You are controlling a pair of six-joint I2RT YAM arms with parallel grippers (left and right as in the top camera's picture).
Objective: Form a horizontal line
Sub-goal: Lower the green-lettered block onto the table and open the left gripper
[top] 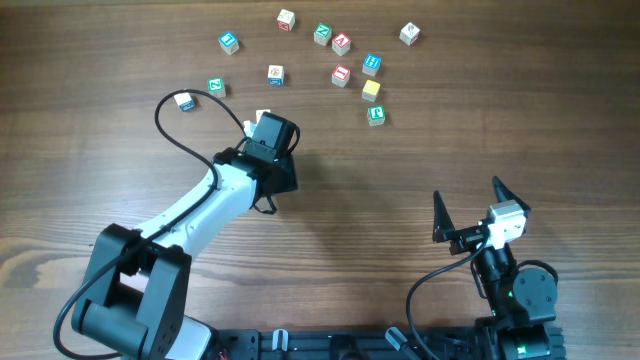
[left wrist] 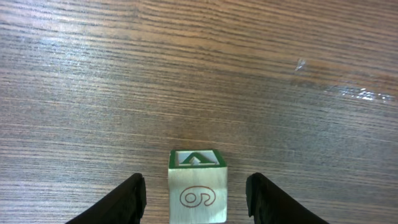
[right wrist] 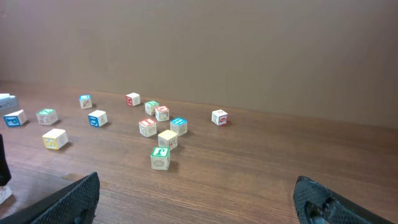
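Left wrist only, green cube [left wrist: 196, 194] within left hand [left wrist: 196, 180]

The lower edge of the left wrist view cuts off the green-topped cube [left wrist: 196, 194] and both fingers [left wrist: 124, 202] of the left pincer [left wrist: 196, 182]. From overhead the wrist [top: 270, 135] largely covers that cube. The right pincer [right wrist: 196, 186] shows only finger ends at its view's lower corners, a pale cube [right wrist: 5, 99] at that view's left edge is cropped, and the letters on the scattered cubes [top: 341, 74] are too small to read.
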